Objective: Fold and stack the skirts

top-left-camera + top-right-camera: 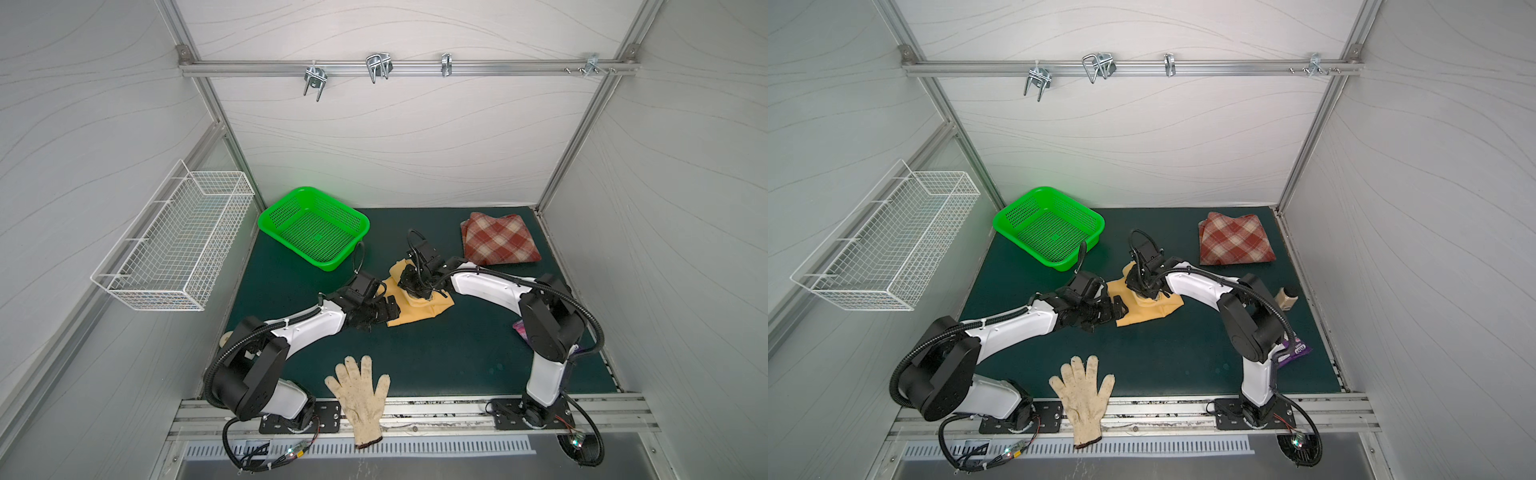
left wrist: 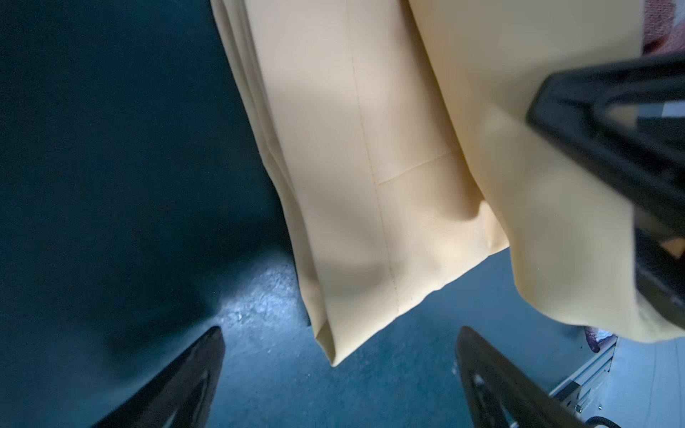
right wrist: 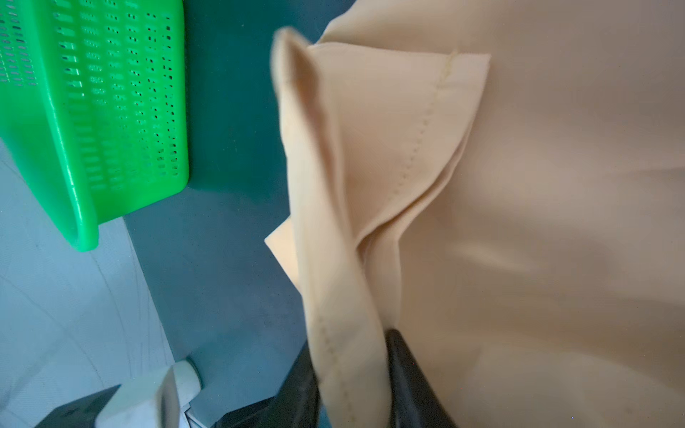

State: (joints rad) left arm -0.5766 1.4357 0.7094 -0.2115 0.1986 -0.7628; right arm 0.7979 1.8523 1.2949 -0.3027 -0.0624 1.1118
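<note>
The knitted glove (image 1: 359, 399) is lying across the mat's (image 1: 436, 353) front edge. Mid-mat, the right gripper (image 3: 352, 348) is straddling the mustard-yellow skirt's (image 1: 419, 311) hem, though whether it is pinching I cannot tell. The left gripper (image 2: 340, 333) is gaping, empty. The fold wants squaring before the skirt goes onto the plaid skirt (image 1: 498, 241), which is lying at the far right corner.

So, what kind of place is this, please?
Probably a robot test cell, not a home. An aluminium frame with white panels encloses it, a left arm and a right arm are bolted to the front rail, and a dark green mat covers the work surface.
</note>
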